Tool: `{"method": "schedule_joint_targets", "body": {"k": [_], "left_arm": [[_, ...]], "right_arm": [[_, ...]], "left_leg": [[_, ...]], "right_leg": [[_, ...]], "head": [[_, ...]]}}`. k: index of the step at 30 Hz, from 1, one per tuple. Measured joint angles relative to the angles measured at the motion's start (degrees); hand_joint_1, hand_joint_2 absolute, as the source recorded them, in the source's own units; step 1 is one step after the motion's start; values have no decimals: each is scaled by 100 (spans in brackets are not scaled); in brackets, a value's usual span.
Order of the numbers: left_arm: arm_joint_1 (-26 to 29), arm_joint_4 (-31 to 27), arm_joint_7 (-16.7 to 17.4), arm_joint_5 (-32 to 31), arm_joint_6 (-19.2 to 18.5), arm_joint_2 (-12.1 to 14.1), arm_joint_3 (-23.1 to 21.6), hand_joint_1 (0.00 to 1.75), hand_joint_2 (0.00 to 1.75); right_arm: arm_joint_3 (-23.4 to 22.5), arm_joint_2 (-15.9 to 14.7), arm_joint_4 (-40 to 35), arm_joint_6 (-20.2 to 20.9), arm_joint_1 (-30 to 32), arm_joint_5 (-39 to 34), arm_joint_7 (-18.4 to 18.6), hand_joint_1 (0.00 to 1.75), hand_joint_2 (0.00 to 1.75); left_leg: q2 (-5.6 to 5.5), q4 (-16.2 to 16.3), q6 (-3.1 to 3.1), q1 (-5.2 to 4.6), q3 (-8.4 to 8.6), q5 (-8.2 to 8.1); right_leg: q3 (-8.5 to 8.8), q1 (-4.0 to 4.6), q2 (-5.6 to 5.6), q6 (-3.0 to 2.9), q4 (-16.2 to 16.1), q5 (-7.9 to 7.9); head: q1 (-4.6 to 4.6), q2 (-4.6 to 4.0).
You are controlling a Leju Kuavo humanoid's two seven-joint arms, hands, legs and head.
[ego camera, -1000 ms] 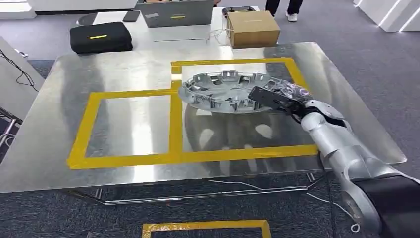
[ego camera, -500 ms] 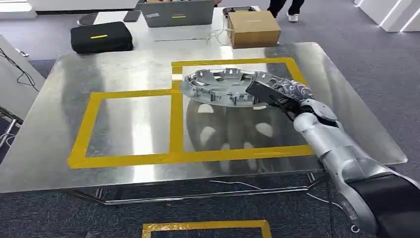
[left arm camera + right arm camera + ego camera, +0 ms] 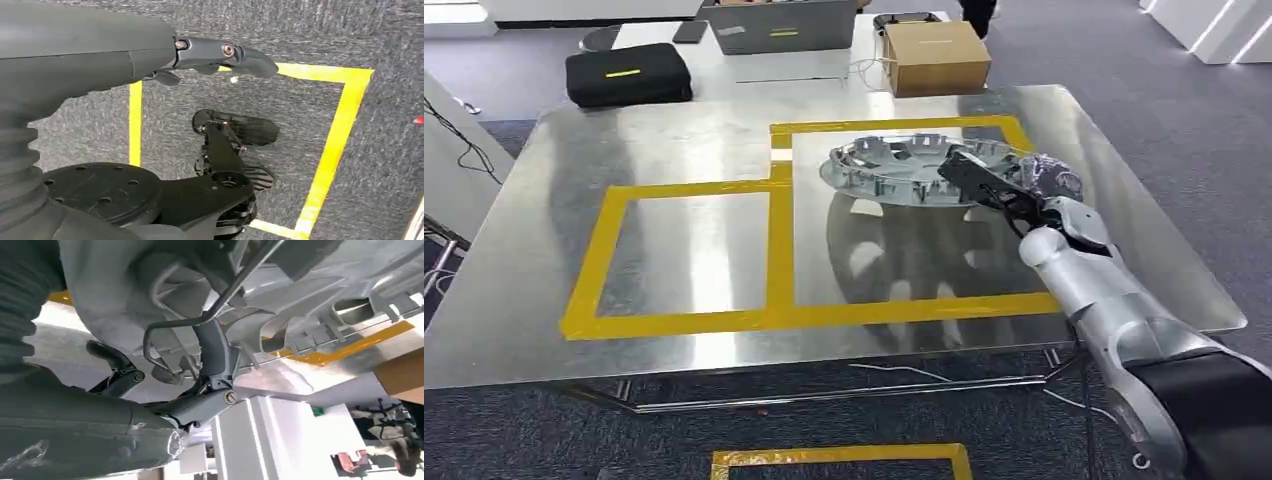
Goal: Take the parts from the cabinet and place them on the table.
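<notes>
**Wheel cover held over the far right square, not yet set down**

Right robot hand [image 3: 1009, 195] clamped on the near-right rim of the wheel cover [image 3: 914, 170]; dark fingers [image 3: 212, 357] hooked through the wire ring and ribs of its underside, seen close in the right wrist view; cover held roughly level, well above the counter [image 3: 694, 250], its reflection showing on the bare metal below; no contact with the surface. Cover sitting over the far half of the right-hand yellow tape square [image 3: 779, 240], well clear of the left square beside it and of the cardboard box [image 3: 936, 55] beyond the counter's far edge. Left robot hand [image 3: 225, 52] hanging low over the carpet beside a yellow floor marking [image 3: 335, 145], holding nothing; whether fingers spread or curled, cannot tell.

Judged step: lowering and releasing. To do it well: bring the cover nearer the middle of the tape square before descending; keep it flat so the far rim does not strike first and skid on the polished metal; lower until the whole rim rests; then loosen the fingers slowly and slip them out sideways from under the ribs, since a hooked fingertip could drag or flip the light cover; withdraw low and away from the cover, not up through it.
</notes>
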Motion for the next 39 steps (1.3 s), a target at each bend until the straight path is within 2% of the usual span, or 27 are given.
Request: {"method": "schedule_joint_targets", "body": {"k": [18, 21, 22, 26, 27, 35, 39], "left_arm": [[1, 4, -116, -197, -9, -2, -48, 0, 175], [4, 4, -190, -245, -107, -2, -61, 0, 175], [5, 4, -194, -264, -150, 0, -65, 0, 175], [11, 13, -105, -280, -227, 0, -77, 0, 175], [15, 13, -78, -282, -216, 0, -81, 0, 0], [19, 22, 212, -288, -118, 0, -90, 0, 0], [19, 24, 236, -297, -116, 0, -90, 0, 0]], "right_arm": [[-96, 0, -2, 11, 29, 85, -59, 175, 175], [-103, 0, -2, 15, 31, 83, -90, 175, 175], [-109, 0, -2, 22, 32, 83, -111, 0, 0], [-186, 0, -2, 33, 32, 116, -153, 0, 0], [-192, 0, -2, 37, 32, 127, -157, 0, 0], [-234, 0, -2, 107, 35, 159, -181, 0, 0], [-238, 0, -2, 107, 33, 179, -183, 0, 0]], "left_leg": [[0, 0, 0, 0, -1, 0], [0, 0, 0, 0, -1, 0], [0, 0, 0, 0, -1, 0], [1, 0, 0, 0, -1, 0], [1, 0, 0, 0, -1, 0], [1, 0, 0, 0, -2, 0], [1, 0, 0, 1, -2, 0]], "right_leg": [[-2, 0, 1, 0, 0, 0], [-2, 0, 1, 0, 0, 0], [-2, 0, 1, 0, 0, 0], [-2, 0, 1, -1, 0, 0], [-1, 0, 1, -1, 0, 0], [-2, 0, 1, -1, 0, 0], [-2, 0, 1, -1, 0, 0]], "head": [[0, 0], [0, 0], [0, 0], [0, 2], [0, 2], [0, 2], [2, 2]]}}
